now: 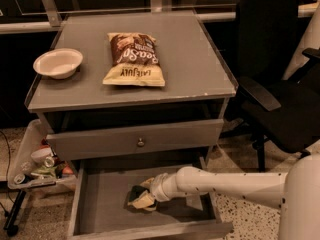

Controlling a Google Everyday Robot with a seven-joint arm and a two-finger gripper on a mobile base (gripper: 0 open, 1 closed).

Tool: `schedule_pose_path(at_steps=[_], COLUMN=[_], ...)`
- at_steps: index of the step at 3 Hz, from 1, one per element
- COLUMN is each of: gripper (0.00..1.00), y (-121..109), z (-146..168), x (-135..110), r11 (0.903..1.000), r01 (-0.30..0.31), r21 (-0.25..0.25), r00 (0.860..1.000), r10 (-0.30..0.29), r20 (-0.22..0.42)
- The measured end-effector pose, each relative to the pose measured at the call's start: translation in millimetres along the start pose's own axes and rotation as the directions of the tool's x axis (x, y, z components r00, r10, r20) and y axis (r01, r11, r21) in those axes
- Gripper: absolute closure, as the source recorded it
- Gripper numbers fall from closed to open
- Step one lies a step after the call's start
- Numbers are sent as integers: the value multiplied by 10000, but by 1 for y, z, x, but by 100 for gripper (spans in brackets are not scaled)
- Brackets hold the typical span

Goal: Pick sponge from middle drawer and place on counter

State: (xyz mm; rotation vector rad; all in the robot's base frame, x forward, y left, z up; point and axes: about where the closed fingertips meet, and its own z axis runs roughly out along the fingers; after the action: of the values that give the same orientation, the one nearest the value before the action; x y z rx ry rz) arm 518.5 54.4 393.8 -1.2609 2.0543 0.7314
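Counter, big flat grey top, sits well above and behind the gripper. Black office chair is up and to the right of it, beside the cabinet. White robot arm comes in from lower right, runs low across the drawer's right wall and ends at the gripper. Middle drawer is pulled out; the gripper is inside it, roughly centre, down near the bare grey bottom, with open floor to its left & in front.

Closed drawer front w/ small round knob is directly above the gripper, overhanging the back of the open drawer; that plus the counter edge is what stands over it. Low side tray of cups and odd clutter is left of the gripper, outside the cabinet.

On the counter, up above: chip bag, brown/yellow, lying flat almost straight over the gripper; pale bowl further left near the counter's left rim, apart from the bag.

Sponge, small & dark-topped, is held just off the drawer floor right at the gripper's tip. Yellowish fingers sit on either side of it, pinched onto the sponge as far as shows
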Motion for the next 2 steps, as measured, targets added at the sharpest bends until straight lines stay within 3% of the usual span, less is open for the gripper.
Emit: schedule_pose_path(at_steps=[1, 2], gripper=[100, 100], y=[-9, -9], z=[-63, -63], x=[-22, -22], r11=[9995, 9995], r01=[-260, -267], r21=[204, 196], r00=[9969, 9969], r10=[274, 281], r20=[-736, -737])
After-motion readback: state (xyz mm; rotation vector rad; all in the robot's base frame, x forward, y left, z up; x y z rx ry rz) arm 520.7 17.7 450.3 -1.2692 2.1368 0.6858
